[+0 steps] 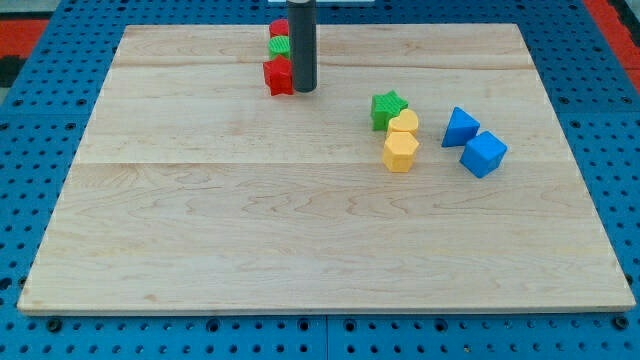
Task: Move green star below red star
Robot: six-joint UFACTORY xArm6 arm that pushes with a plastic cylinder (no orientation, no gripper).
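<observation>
The wooden board [300, 240] fills most of the view. My tip [304, 89] holds nothing, touching the red star [278, 76] on its right near the view's top. Behind stand a green block [279, 46] and red block [278, 28], shapes partly hidden. The green star [388, 108] lies well right, touching a yellow heart [404, 123] above a yellow hexagon [400, 152]; two blue blocks [473, 142] sit further right.
</observation>
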